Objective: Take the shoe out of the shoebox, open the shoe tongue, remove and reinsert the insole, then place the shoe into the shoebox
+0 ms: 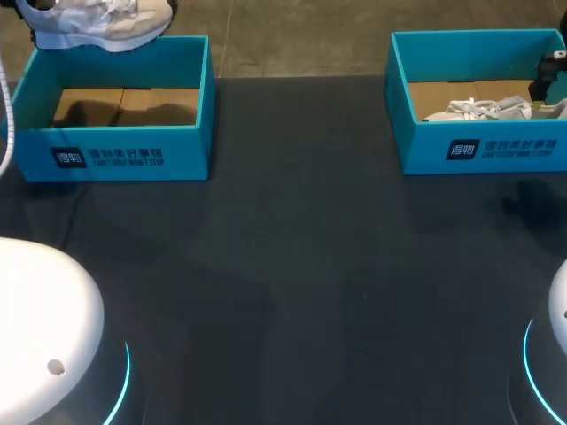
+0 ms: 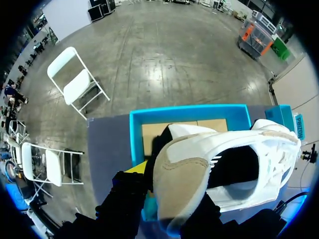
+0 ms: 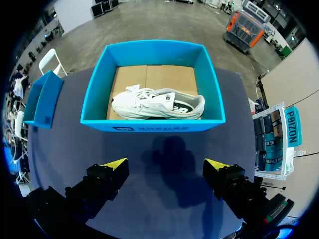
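A white shoe (image 1: 97,22) hangs above the empty left blue shoebox (image 1: 120,133). In the left wrist view my left gripper (image 2: 169,199) is shut on the heel end of this shoe (image 2: 224,164), whose opening faces the camera, with the box (image 2: 189,112) below it. A second white shoe (image 3: 157,103) sits upright in the right blue shoebox (image 3: 149,122); the head view shows that shoe (image 1: 483,110) too. My right gripper (image 3: 167,167) hovers open above the table on the near side of that box, holding nothing.
The dark table (image 1: 301,283) stretches between and in front of the two boxes. The right shoebox (image 1: 478,150) stands at the back right. My arms' white bases (image 1: 40,328) sit at the near corners.
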